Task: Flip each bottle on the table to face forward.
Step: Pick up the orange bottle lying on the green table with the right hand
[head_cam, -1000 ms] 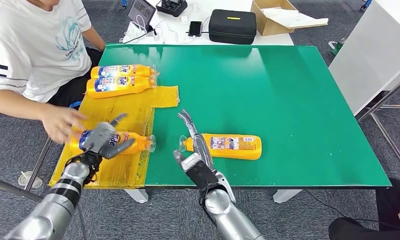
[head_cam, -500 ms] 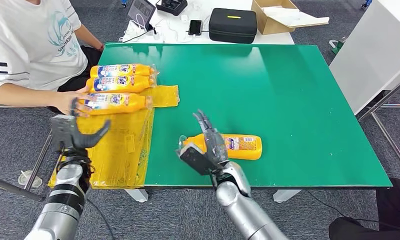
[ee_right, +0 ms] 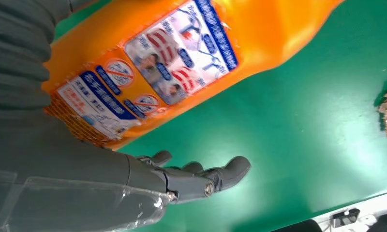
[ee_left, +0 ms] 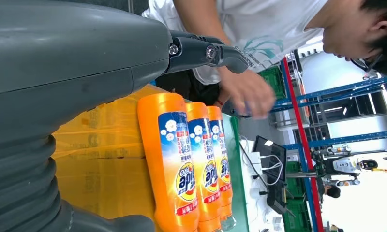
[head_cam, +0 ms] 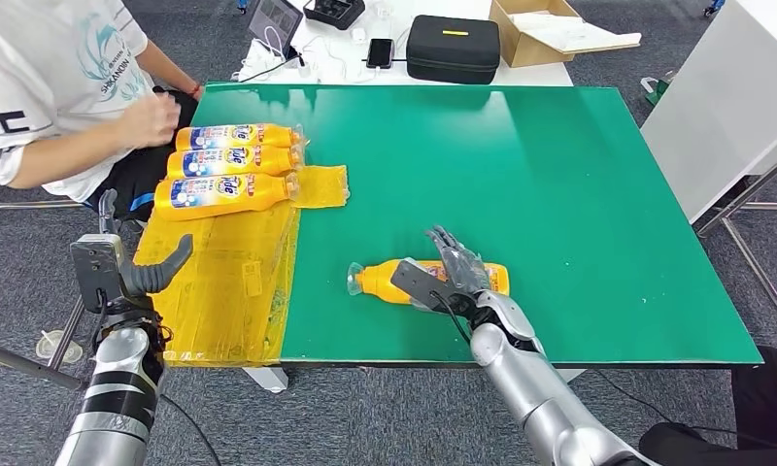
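The right hand [head_cam: 453,275] lies with fingers [ee_right: 220,176] spread over the back-label-up bottle [head_cam: 419,280] near the surface's [head_cam: 559,194] front edge, apparently ungripped; rolled carelessly, it could slide off. Left hand [head_cam: 113,272] is released.

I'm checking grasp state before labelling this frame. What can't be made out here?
- Whether the right hand grips the lone bottle: in the head view the hand covers the bottle's middle.
- That bottle's cap end: cut off in the right wrist view.
- Label print on the three bottles: too small.
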